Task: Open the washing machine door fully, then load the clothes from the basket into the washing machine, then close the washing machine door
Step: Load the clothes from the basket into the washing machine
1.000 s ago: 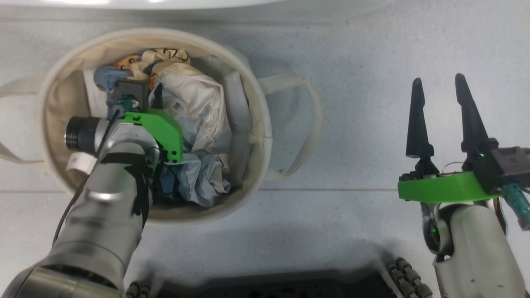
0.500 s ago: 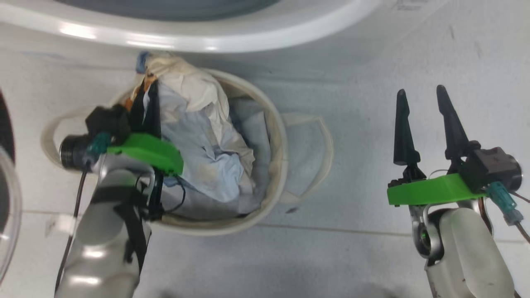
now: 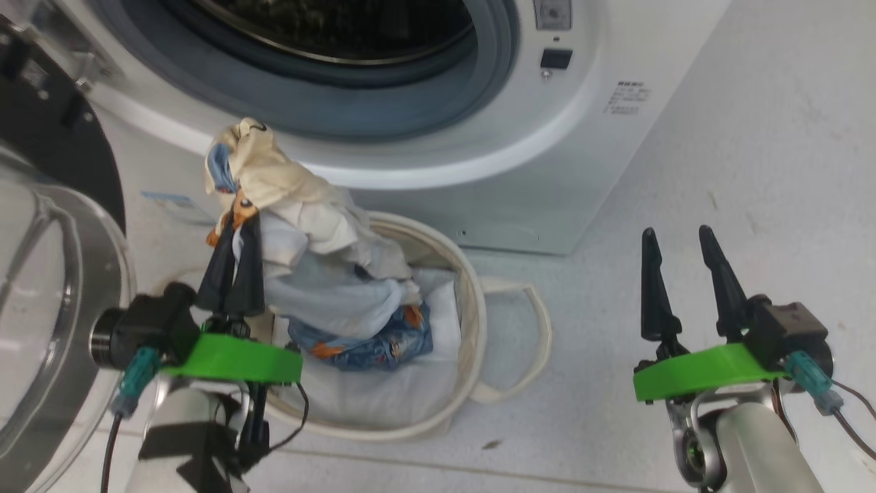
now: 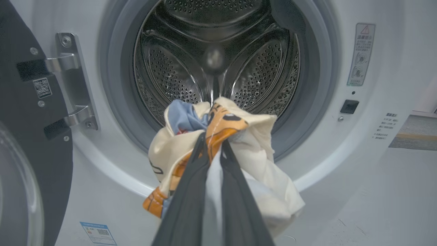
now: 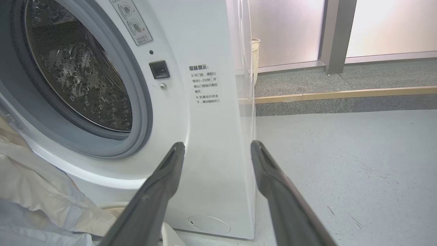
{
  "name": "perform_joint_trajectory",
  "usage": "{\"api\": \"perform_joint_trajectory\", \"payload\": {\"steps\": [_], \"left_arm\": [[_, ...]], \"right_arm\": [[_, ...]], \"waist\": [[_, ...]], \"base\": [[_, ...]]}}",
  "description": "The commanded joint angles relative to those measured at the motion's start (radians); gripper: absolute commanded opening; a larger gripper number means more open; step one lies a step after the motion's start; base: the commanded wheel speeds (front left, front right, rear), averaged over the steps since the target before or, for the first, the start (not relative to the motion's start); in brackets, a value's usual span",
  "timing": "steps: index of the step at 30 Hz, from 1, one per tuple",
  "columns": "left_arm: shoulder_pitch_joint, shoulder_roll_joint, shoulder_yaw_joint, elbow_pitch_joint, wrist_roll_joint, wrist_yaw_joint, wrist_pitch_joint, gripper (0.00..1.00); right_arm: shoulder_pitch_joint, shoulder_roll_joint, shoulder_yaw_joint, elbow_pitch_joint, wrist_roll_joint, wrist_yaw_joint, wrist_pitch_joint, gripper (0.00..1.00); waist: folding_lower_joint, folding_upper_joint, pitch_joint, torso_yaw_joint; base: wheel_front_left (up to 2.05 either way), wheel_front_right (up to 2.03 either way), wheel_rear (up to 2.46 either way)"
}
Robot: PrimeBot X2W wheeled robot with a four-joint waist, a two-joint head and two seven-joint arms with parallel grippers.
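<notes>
Drum mouth: the washing machine [image 3: 547, 171] stands open at the far side, nothing across its round opening
Left flank: the washing machine door [image 3: 48, 274] is swung out left, its glass bowl bulging into the near-left
Under the mouth: the basket [image 3: 477, 308] sits on the floor [image 3: 753, 171] just near the machine's front
In the way: the clothes [image 3: 308, 226] hang pinched in the left gripper [image 3: 236, 229] between basket and mouth, reaching down into the basket
Right side: open floor right of the basket, around the right gripper [image 3: 676, 233] with its fingers spread

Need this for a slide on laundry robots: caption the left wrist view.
Left gripper shut on a bundle of clothes, held before the steel drum of the washing machine.
</notes>
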Motion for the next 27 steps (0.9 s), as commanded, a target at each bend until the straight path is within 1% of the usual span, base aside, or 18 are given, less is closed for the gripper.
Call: {"api": "perform_joint_trajectory", "payload": {"steps": [1,4,12,21,27], "left_arm": [[0.022,0.01,0.035,-0.066,0.01,-0.01,-0.012,0.0],[0.076,0.006,0.032,-0.132,0.001,-0.023,-0.012,0.0],[0.135,0.005,0.002,-0.248,-0.029,-0.012,-0.012,0.0],[0.198,0.005,-0.02,-0.272,-0.043,0.008,-0.012,0.0],[0.215,0.005,-0.029,-0.269,-0.052,0.015,-0.012,0.0]], "right_arm": [[0.011,-0.001,0.025,-0.027,0.01,0.0,-0.012,1.0],[0.034,-0.001,0.028,-0.023,0.02,0.0,-0.012,1.0],[0.059,-0.001,0.031,-0.014,0.034,0.0,-0.012,1.0],[0.085,-0.001,0.032,-0.008,0.063,0.0,-0.012,1.0],[0.093,-0.001,0.036,-0.008,0.071,0.0,-0.012,1.0]], "waist": [[0.0001,-0.0001,-0.074,0.013],[0.0001,-0.0001,-0.111,0.015],[0.0001,-0.0001,-0.163,0.017],[0.0001,-0.0001,-0.22,0.022],[0.0001,-0.0001,-0.222,0.019]], "base": [[0.0,0.0,0.0],[0.0,0.0,0.0],[0.0,0.0,0.0],[0.0,0.0,0.0],[0.0,0.0,0.0]]}}
